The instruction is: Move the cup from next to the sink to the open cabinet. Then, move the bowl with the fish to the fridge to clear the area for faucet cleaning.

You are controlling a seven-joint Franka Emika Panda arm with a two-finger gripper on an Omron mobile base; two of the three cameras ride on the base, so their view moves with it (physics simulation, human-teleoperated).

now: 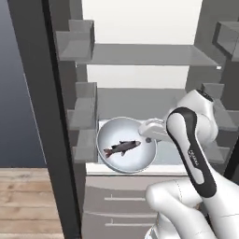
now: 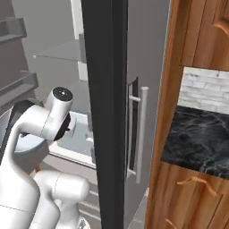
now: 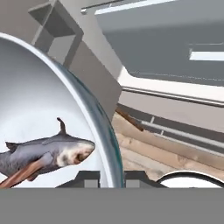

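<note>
The bowl (image 1: 125,145), fish (image 1: 122,147) inside, is held tilted in the air in front of a lower shelf (image 1: 135,105) of the open fridge (image 1: 140,56), its rim pinched by the gripper (image 3: 111,177), open space above it, no legible writing.

The bowl (image 3: 52,100) is big and close on the left, white inside. Its thin rim curves down between the two dark fingertips (image 3: 89,178) of the pincer (image 3: 111,179), which pinch the rim. The fish (image 3: 48,153) lies inside the bowl, grey-brown with its mouth toward the rim. Farther off are the grey shelves of the fridge (image 3: 166,39) and, lower down, a wooden floor (image 3: 148,151).
</note>
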